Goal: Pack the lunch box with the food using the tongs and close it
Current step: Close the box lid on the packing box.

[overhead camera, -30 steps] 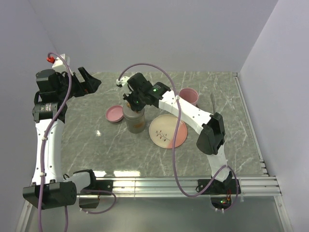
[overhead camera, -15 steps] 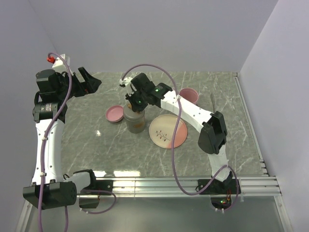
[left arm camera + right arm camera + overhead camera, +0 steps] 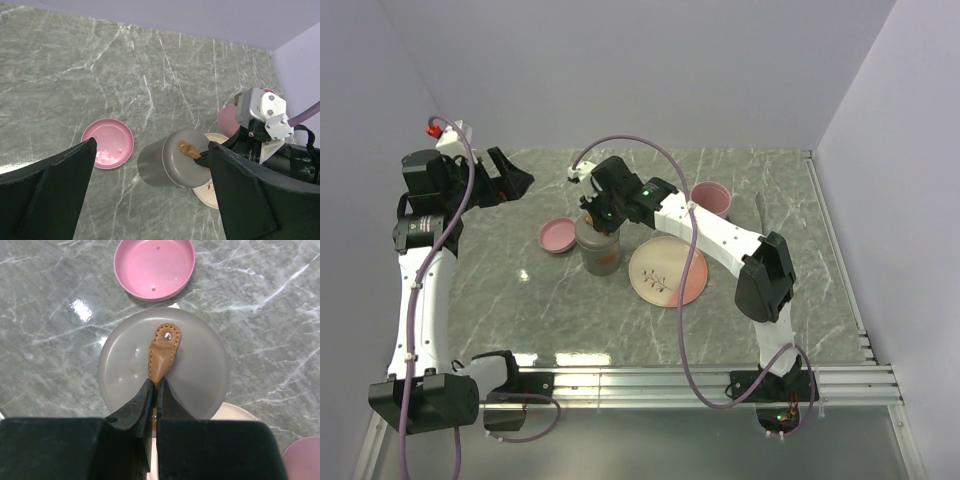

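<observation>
Left arm (image 3: pixel 420 280) rightward; tab (image 3: pixel 163 351) in right hand (image 3: pixel 156 386)

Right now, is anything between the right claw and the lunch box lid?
Nothing visible. The right claw is shut on the brown tab of the grey lid, which sits on top of the lunch box. The pink dish lies apart on the table beside it.
</observation>
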You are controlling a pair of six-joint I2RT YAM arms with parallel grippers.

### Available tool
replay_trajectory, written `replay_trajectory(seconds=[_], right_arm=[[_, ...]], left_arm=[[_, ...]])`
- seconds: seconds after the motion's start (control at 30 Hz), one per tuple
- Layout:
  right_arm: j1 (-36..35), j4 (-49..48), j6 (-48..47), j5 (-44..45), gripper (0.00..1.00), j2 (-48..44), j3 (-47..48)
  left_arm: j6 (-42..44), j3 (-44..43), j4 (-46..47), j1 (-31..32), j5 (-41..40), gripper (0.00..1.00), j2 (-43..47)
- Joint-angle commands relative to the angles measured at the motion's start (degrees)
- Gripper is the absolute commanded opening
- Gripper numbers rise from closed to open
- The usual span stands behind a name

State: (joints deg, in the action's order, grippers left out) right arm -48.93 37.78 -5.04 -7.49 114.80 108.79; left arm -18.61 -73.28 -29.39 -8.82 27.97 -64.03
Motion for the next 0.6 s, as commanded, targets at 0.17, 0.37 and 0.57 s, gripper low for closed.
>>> replay_trajectory(seconds=[0.17,0.37,0.57], right_arm=[[-1.26,0.01,-0.94,4.32,0.00,-1.07,-4.38],[-1.35,1.33,-0.67,3.18,0.23,-1.07,-1.31],[-1.26,2.91,-0.06,3.18,0.35,-1.60,2.12]], left_arm=[[0.78,3.04,-0.49,-2.25,2.61,0.99,0.13],[-1.26,8.84,0.73,-6.30,7.63,0.99,-0.48],[11.28,9.73,-1.72,-6.47,9.73,0.97,-0.75]])
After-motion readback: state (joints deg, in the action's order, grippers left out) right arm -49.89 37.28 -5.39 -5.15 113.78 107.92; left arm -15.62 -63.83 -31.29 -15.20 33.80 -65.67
